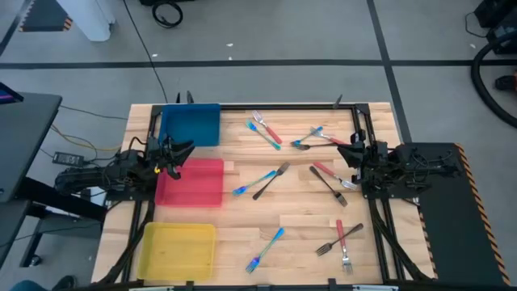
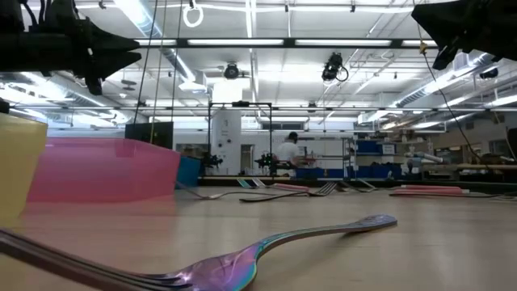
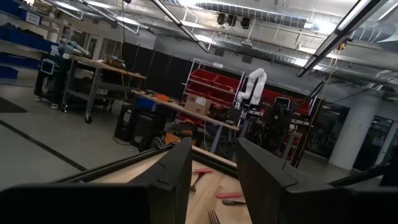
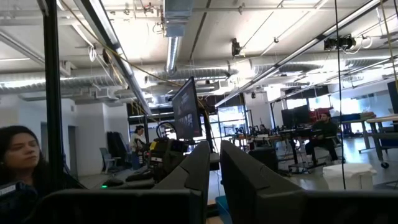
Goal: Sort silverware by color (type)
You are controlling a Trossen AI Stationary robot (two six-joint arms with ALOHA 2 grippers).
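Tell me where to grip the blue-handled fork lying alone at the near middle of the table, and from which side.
Grip the blue-handled fork at mid-handle, coming straight down from above. It lies flat on the wooden table on a diagonal, well apart from the other silverware, so the fingers should probably close across the thin handle, at right angles to it. The left gripper hangs over the red tray.

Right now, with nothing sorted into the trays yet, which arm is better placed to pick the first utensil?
Probably the right. The right gripper hovers by the red-handled utensils and most silverware lies on its half. The left gripper hangs over the red tray, with no utensil close by.
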